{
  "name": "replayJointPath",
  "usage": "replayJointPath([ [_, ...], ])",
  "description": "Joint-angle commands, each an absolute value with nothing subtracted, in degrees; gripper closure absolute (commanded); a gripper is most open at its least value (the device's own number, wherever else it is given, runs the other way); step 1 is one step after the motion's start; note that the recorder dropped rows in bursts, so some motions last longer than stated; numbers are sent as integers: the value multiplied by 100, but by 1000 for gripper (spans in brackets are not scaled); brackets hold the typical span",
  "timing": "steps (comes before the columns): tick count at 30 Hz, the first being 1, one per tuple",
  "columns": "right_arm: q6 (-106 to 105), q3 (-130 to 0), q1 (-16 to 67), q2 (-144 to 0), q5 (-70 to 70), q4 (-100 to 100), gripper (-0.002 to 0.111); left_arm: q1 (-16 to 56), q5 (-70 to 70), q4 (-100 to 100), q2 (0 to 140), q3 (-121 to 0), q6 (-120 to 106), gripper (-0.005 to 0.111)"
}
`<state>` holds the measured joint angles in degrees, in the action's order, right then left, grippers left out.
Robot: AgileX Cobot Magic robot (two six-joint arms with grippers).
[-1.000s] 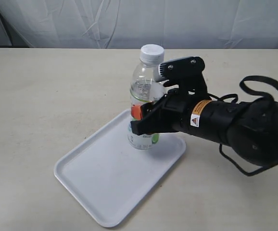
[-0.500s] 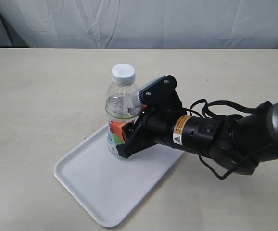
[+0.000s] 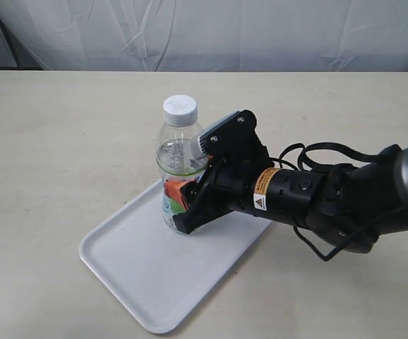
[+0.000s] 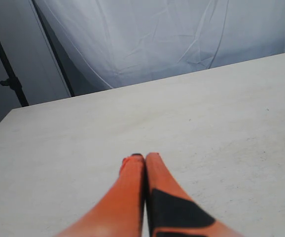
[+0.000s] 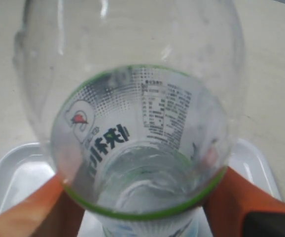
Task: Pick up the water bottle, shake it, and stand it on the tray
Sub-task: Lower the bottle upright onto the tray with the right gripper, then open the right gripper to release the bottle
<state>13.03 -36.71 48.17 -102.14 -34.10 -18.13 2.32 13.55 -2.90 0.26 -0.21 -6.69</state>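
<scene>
The right claw (image 3: 178, 209) is clamped on the lower body of the water bottle (image 3: 178, 148), with its orange fingers (image 5: 26, 210) pressing on opposite sides at the label. Its arm reaches in low from the right, nearly level over the desk (image 3: 56, 141). The bottle is upright, clear and white-capped, over the far part of the tray (image 3: 137, 279); base contact cannot be confirmed. The left claw (image 4: 138, 159) is clenched and empty.
</scene>
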Motion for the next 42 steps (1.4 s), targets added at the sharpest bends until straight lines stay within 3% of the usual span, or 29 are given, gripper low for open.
replayJointPath([
  [1, 1268, -3661, 4802, -10200, -3158, -1923, 85, 246, 1364, -252, 0, 0, -649, 106],
  [5, 1435, -3661, 4802, -10200, -3131, -1883, 49, 246, 1364, -252, 0, 0, -649, 106],
  [7, 1526, -3661, 4802, -10200, -3080, -1841, 43, 246, 1364, -252, 0, 0, -649, 106],
  [27, 2423, -3609, 4802, -9922, -2185, -2059, 43, 246, 1364, -252, 0, 0, -649, 106],
  [29, 2551, -3599, 4802, -9564, -1590, -2046, 43, 246, 1364, -252, 0, 0, -649, 106],
  [32, 2560, -3599, 4802, -9052, -288, -1983, 54, 246, 1364, -263, 0, 0, -648, 106],
  [35, 2560, -3599, 4802, -8488, 1181, -1983, 94, 246, 1364, -263, 0, 0, -648, 106],
  [37, 2575, -3549, 4802, -8195, 1472, -1922, 109, 246, 1364, -263, 0, 0, -648, 106],
  [42, 2766, -3515, 4802, -7441, 1687, -1742, 108, 246, 1364, -263, 0, 0, -648, 106],
])
